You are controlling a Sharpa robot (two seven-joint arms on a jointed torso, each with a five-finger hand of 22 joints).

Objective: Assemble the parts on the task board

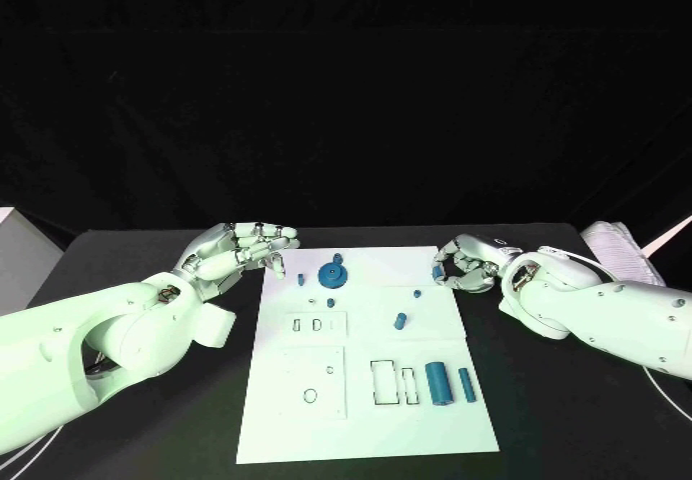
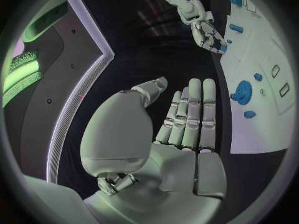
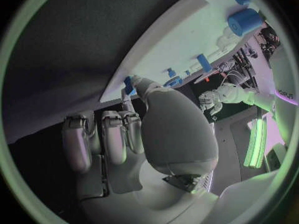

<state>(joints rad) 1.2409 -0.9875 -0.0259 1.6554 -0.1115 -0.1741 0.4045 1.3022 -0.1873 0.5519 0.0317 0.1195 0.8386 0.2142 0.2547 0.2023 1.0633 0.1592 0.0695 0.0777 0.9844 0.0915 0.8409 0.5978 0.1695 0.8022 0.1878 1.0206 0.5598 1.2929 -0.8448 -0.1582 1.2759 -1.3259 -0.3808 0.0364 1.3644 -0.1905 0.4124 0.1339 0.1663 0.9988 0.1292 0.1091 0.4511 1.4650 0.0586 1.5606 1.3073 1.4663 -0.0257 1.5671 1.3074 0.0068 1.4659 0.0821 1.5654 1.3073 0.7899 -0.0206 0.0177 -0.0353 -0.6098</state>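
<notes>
The left robot hand (image 1: 238, 250) hovers over the black counter (image 1: 144, 255) just beside the far left corner of the white board (image 1: 368, 400), palm turned inward, its fingers nearly straight and side by side with the thumb apart; it holds nothing. The right robot hand (image 1: 469, 265) sits at the board's far right edge, fingers curled inward, and the right wrist view shows a small blue peg (image 3: 128, 84) pinched at its fingertips right by the board's edge. On the board, a round blue gear (image 1: 333, 273) stands near the far left, with a small blue piece (image 1: 302, 280) to its left and another (image 1: 330, 303) just in front of it. A short blue pin (image 1: 401, 321) lies near the middle, with a tiny blue piece (image 1: 417, 294) beyond it. Two blue cylinders (image 1: 437, 384) lie side by side at the near right, next to outlined rectangular slots (image 1: 385, 382). No readable writing or labels can be made out on the board or the arms.
</notes>
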